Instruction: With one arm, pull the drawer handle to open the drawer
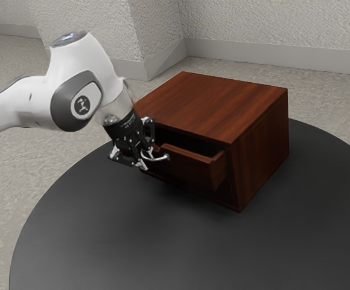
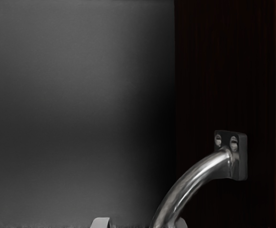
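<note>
The curved silver metal handle (image 1: 158,157) lies right at the black gripper (image 1: 147,158). It is mounted on the dark red wooden drawer (image 1: 190,166), which stands partly out of its cabinet (image 1: 223,109) on the round black tabletop (image 1: 163,241). I cannot tell whether the gripper clamps the handle. The pull should likely run straight off the cabinet front, toward the exterior view's lower left.

white arm (image 1: 18,112) comes in from the exterior view's left, its last link angled down toward the exterior view's right, with the grey-capped joint (image 1: 78,103) sitting high above the tool end. wrist (image 1: 122,121) is pitched down and forward, putting the black gripper (image 1: 146,156) at the arm's lowest point, aimed to the exterior view's right and a bit toward the near side. can't tell from either view whether the gripper is clamped or slack.
</note>
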Available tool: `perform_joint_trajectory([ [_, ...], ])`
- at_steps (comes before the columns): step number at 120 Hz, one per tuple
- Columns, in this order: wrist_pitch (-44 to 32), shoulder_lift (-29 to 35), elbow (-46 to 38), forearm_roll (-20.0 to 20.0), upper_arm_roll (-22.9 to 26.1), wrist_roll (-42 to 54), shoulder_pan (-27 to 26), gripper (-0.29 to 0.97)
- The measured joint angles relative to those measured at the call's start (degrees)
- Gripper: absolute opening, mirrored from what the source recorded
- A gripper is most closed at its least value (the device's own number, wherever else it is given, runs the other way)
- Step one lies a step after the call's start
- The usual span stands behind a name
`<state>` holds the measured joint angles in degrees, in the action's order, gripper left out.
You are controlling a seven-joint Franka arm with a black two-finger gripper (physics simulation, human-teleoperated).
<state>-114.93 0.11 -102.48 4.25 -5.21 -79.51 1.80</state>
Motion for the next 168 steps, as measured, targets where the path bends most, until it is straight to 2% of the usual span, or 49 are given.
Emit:
perform_joint_trajectory([
  [95,-2.2,13.3,-15.4,-0.5,-0.1,-0.7,1.5,0.06],
  [168,-4.1,22.1,-24.1,-0.7,-0.1,-1.4,2.4,0.06],
])
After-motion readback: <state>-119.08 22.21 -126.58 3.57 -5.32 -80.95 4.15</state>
